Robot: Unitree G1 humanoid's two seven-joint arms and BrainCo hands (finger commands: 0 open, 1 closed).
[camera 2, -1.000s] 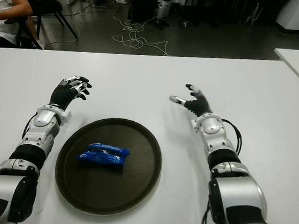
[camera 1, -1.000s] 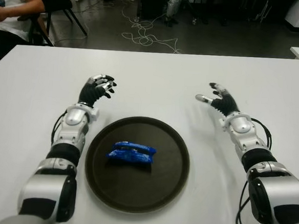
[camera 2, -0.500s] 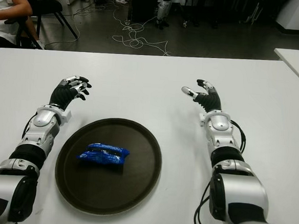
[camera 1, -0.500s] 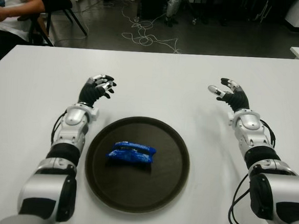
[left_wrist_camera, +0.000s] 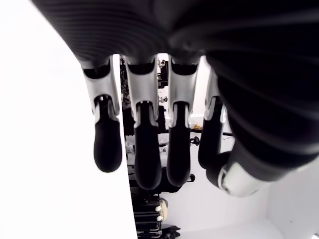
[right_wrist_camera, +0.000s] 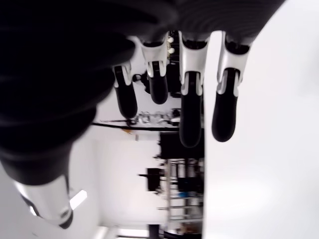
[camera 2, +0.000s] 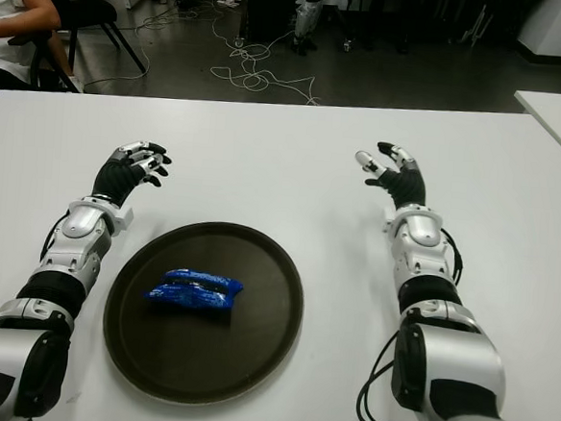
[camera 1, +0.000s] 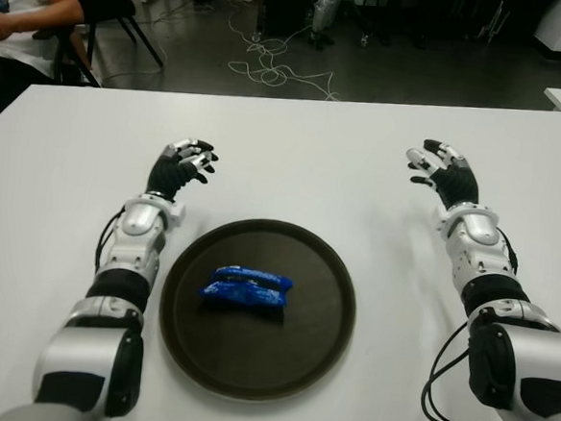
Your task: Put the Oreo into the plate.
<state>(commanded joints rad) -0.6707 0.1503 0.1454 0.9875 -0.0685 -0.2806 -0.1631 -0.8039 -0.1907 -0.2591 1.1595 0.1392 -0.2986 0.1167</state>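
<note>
Closest to me I see the round dark plate (camera 1: 326, 315) on the white table (camera 1: 294, 154), between my two arms. The Oreo (camera 1: 245, 288), a pack in blue wrapper, lies inside the plate, a little left of its middle, and no finger touches it.

My left hand (camera 1: 178, 170) shows just beyond the left far edge of the plate, over the table. Its fingers (left_wrist_camera: 107, 144) are extended with only a light curl, side by side, and in the left wrist view nothing is between them and the thumb, so this hand is relaxed and holds nothing. I cannot tell if it touches the table surface.

My right hand (camera 1: 444, 174) shows further to the right and well apart from the plate, at about the same depth as the left one or a bit beyond. Its palm is turned toward the middle of the table and the fingers (right_wrist_camera: 223, 107) are spread and nearly straight. The right wrist view shows only open space between them, so it is also empty. It seems raised a little above the table, but I am not sure.

At the far left corner, beyond the table, a person (camera 1: 20, 14) in a white shirt sits on a chair. Behind the table there are white cables (camera 1: 271, 70) on the dark floor.
</note>
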